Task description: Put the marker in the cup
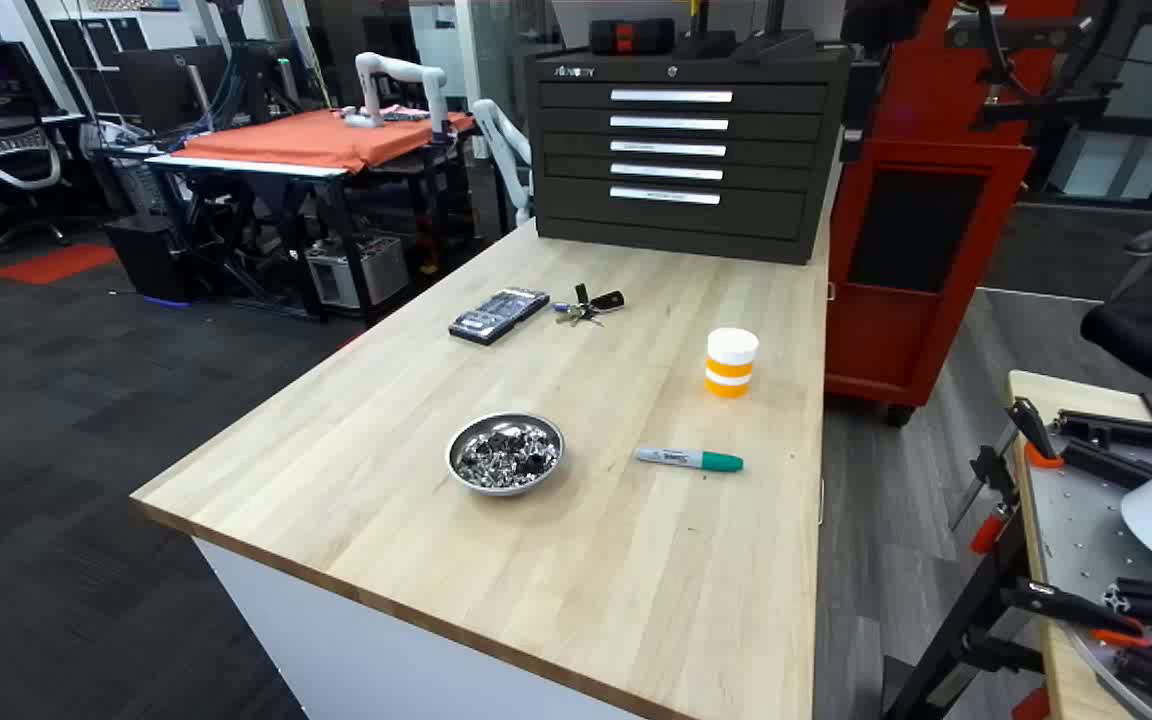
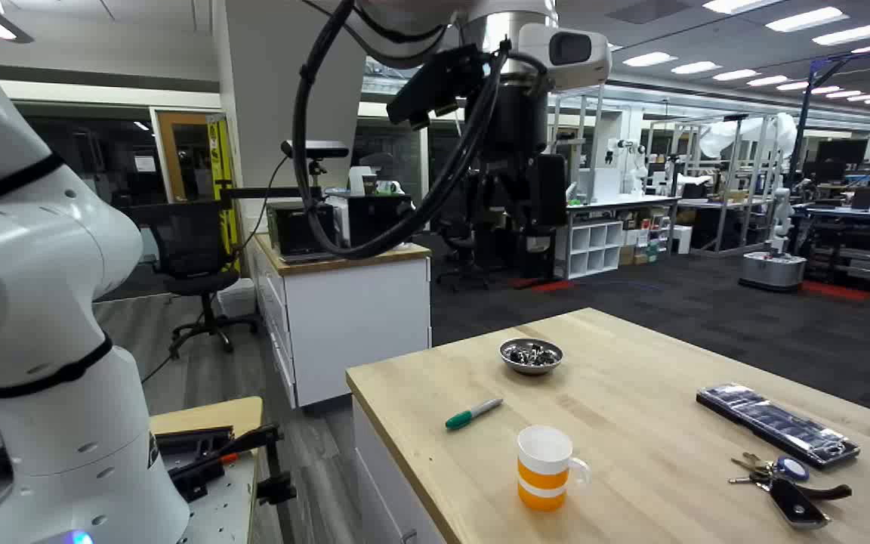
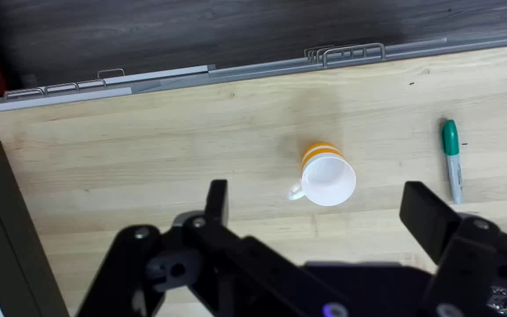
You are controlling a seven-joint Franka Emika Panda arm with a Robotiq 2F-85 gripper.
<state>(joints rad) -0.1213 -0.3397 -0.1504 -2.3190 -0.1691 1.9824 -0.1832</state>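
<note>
The marker lies flat on the wooden table, grey with a green cap. It shows in both exterior views (image 1: 688,460) (image 2: 474,414) and at the right of the wrist view (image 3: 452,160). The cup, white with orange bands and a handle, stands upright near the marker in both exterior views (image 1: 730,365) (image 2: 544,468). In the wrist view its white inside (image 3: 328,180) is bare. My gripper (image 3: 319,200) is open and empty, with the cup below between its fingers. It hangs high above the table in an exterior view (image 2: 514,211).
A metal bowl (image 1: 454,465) of small shiny parts stands beside the marker. A flat clear-lidded case (image 1: 498,315) and keys (image 1: 588,308) lie farther along the wooden table (image 1: 576,600). A dark tool chest (image 1: 681,225) stands at the table's end.
</note>
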